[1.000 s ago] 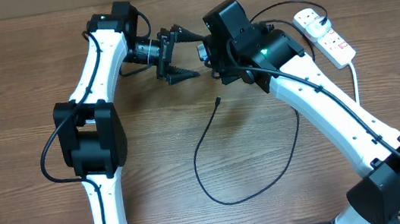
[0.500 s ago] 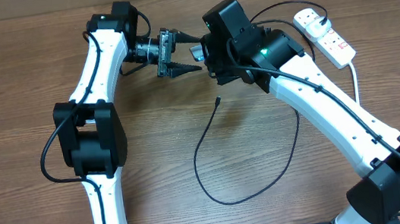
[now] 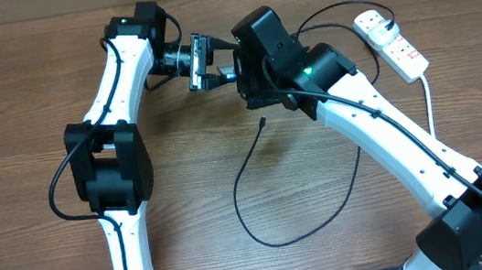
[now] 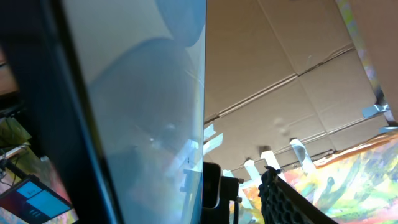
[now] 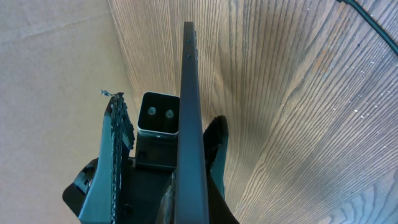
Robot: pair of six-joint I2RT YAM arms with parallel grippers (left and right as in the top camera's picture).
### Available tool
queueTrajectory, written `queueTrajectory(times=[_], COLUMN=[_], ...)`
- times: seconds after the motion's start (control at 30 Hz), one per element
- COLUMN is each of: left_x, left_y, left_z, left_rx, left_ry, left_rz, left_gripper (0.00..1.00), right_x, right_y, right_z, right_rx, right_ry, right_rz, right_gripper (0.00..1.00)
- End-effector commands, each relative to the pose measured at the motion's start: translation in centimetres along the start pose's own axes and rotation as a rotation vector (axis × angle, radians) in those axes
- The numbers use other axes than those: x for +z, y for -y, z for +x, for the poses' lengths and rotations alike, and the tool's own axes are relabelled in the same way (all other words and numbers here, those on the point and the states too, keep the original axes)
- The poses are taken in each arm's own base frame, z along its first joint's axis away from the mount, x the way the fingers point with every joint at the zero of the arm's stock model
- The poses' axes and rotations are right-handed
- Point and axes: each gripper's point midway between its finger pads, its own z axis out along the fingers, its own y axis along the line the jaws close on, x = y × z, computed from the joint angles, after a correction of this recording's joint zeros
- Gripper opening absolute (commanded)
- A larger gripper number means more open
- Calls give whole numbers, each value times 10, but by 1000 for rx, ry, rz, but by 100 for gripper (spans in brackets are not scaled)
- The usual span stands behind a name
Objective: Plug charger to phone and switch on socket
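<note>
The phone is held on edge between the two arms at the back of the table; a sliver shows overhead (image 3: pixel 226 68). In the right wrist view its thin dark edge (image 5: pixel 189 124) runs up the middle, and my right gripper (image 5: pixel 189 193) is shut on it. My left gripper (image 3: pixel 212 65) straddles the phone. In the left wrist view the screen (image 4: pixel 137 112) fills the left side and one finger (image 4: pixel 292 202) stands apart from its edge. The charger cable (image 3: pixel 238 186) loops on the table, its plug tip (image 3: pixel 261 121) lying free. The socket (image 3: pixel 393 41) is at the back right.
The socket's thick white cord (image 3: pixel 427 94) runs down beside the right arm. The charger cable passes under the right arm toward the socket. Bare wood table (image 3: pixel 25 180) lies to the left and front.
The right arm has moved left with the phone. The left gripper has rotated and now has its fingers on either side of the phone.
</note>
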Motion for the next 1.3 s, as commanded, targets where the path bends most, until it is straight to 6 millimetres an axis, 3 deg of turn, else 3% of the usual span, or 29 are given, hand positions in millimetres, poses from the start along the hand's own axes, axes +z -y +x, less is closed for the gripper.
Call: queueTrajectory(times=[0.0, 0.17, 0.6, 1.27], left_x=[0, 0, 0, -13], left_y=[7, 7, 7, 8], left_z=[8, 7, 7, -6], left_rx=[0, 0, 1, 30], left_ry=[-23, -20, -20, 44], left_rz=[16, 14, 14, 13], left_gripper=[51, 45, 42, 35], right_x=[-6, -6, -7, -8], right_y=[-13, -15, -27, -27], right_z=[1, 2, 3, 6], right_rx=[29, 29, 31, 30], right_ry=[4, 1, 2, -15], right_rz=[-49, -55, -109, -105], right_gripper=[4, 4, 4, 4])
